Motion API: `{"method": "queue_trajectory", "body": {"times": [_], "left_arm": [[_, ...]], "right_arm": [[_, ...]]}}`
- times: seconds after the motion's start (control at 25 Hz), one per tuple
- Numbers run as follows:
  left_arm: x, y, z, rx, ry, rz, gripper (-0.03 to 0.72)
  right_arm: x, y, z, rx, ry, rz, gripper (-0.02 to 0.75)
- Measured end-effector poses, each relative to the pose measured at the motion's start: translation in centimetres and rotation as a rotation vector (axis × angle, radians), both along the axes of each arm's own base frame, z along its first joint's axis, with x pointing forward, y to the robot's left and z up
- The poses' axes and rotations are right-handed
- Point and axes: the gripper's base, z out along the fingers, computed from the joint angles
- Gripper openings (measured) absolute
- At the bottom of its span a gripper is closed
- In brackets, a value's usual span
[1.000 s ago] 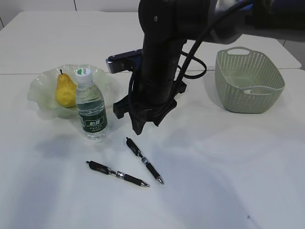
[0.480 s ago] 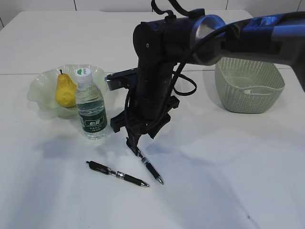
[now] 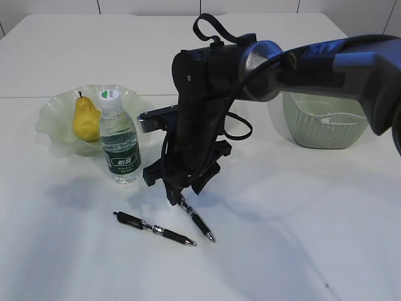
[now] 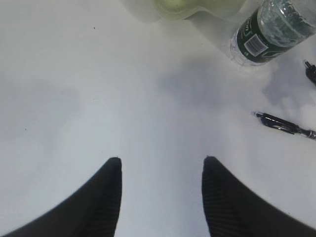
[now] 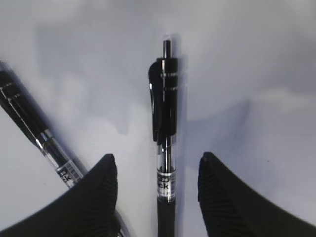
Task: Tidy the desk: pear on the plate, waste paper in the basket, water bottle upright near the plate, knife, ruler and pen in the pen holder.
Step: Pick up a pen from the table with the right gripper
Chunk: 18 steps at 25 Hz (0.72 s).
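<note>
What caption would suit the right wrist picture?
Open right gripper straddling a black pen on the white desk, a second pen alongside.

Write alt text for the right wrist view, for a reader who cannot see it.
The open right gripper straddles a black pen lying on the white desk, one fingertip on each side and neither touching it. A second black pen lies slanted at left.

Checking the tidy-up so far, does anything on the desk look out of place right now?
Two black pens lie loose on the desk: one pen lies left of the other pen, which lies between the right gripper's open jaws. No pen holder is in view.
</note>
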Motion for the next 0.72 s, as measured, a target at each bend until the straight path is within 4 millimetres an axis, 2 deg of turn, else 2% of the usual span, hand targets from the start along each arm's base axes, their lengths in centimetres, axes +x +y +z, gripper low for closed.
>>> {"method": "queue_trajectory", "body": {"times": [0.72], "left_arm": [[0.1, 0.0, 0.0, 0.000, -0.010, 0.002, 0.371]], "right_arm": [[0.4, 0.2, -1.5, -0.006, -0.010, 0.000, 0.398]]}}
